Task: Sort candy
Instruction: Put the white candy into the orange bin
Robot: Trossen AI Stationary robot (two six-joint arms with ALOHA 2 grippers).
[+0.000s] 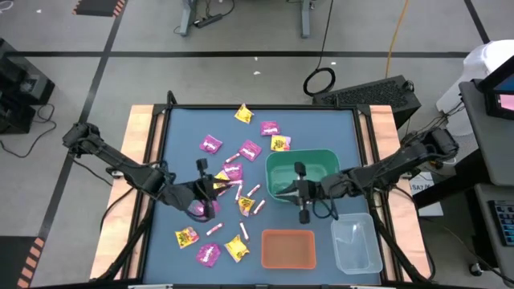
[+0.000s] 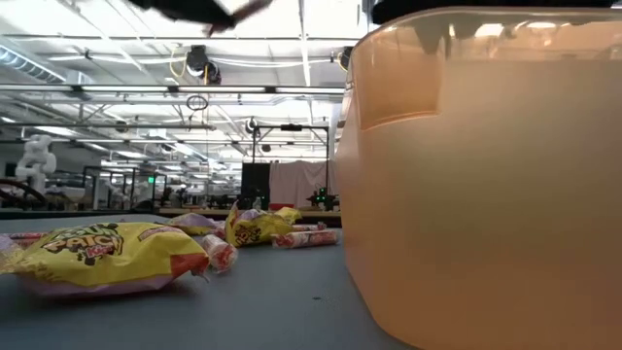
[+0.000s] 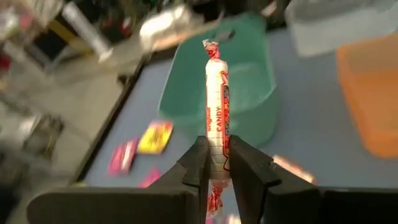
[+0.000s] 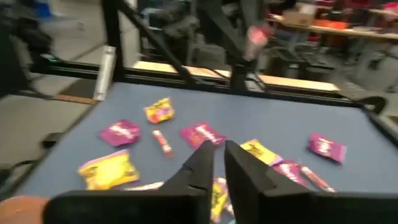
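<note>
From above, the candy [image 1: 233,172] is seen scattered over the blue desk [image 1: 185,128] to the side of the green bin [image 1: 321,164], with some packets near the desk's far edge. The left claw [image 1: 210,186] is placed among these sweets, well apart from the green bin. The right claw [image 1: 302,191] is held over the near rim of the green bin; beside that rim an orange bin [image 1: 287,248] and a clear bin [image 1: 356,245] are set at the desk's front edge.

In the low view, the orange bin fills one side, and open desk is left between it and a yellow packet [image 2: 97,256].

In the left wrist view, a pink-white stick [image 3: 216,118] is gripped upright between the narrow fingers [image 3: 196,165], the green bin lying ahead.

In the right wrist view, the fingers [image 4: 200,163] are parted only narrowly and nothing is held.
</note>
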